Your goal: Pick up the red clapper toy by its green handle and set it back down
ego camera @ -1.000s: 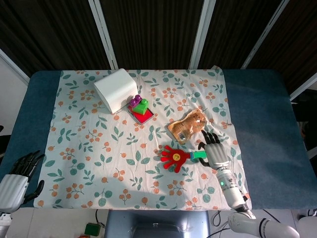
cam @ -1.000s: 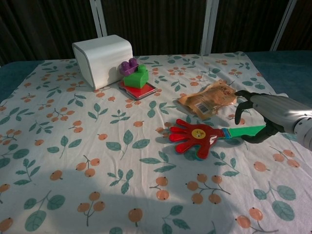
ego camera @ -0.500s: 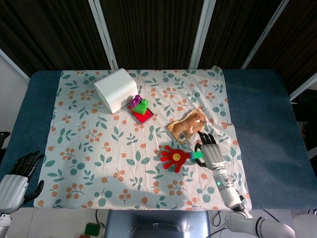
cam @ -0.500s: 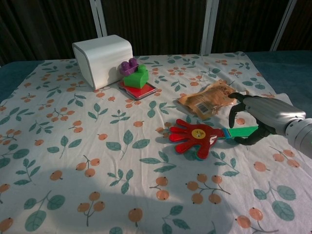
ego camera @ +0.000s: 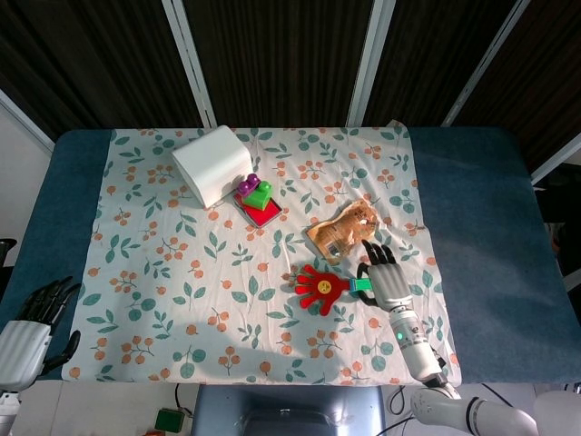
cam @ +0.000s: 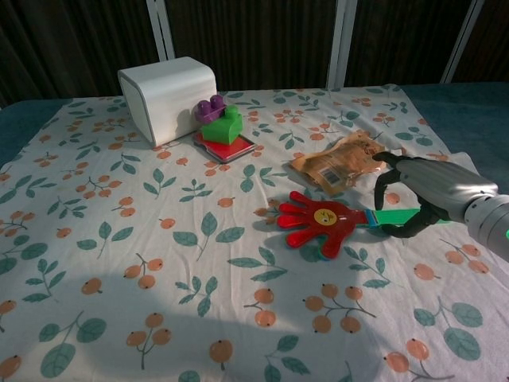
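Observation:
The red clapper toy [ego camera: 320, 288] [cam: 320, 224] lies flat on the floral cloth, its green handle [ego camera: 363, 287] [cam: 395, 216] pointing right. My right hand [ego camera: 386, 277] [cam: 420, 193] arches over the handle's end. Its fingers [cam: 380, 189] come down on the far side and the thumb [cam: 400, 231] curls in on the near side, so the handle is pinched between them. My left hand [ego camera: 34, 313] is held up over the table's near left corner, off the cloth, fingers apart and holding nothing; only the head view shows it.
A crinkled brown snack packet [ego camera: 343, 229] [cam: 339, 163] lies just beyond the right hand. Further back left stand a white box [ego camera: 211, 164] [cam: 169, 98] and a red tray with green and purple blocks [ego camera: 257, 198] [cam: 222, 127]. The cloth [cam: 143, 263] covers a blue table.
The right hand has slid left along the handle and its fingers have closed in around it. The clapper has shifted and turned slightly on the cloth. The left hand has stayed put.

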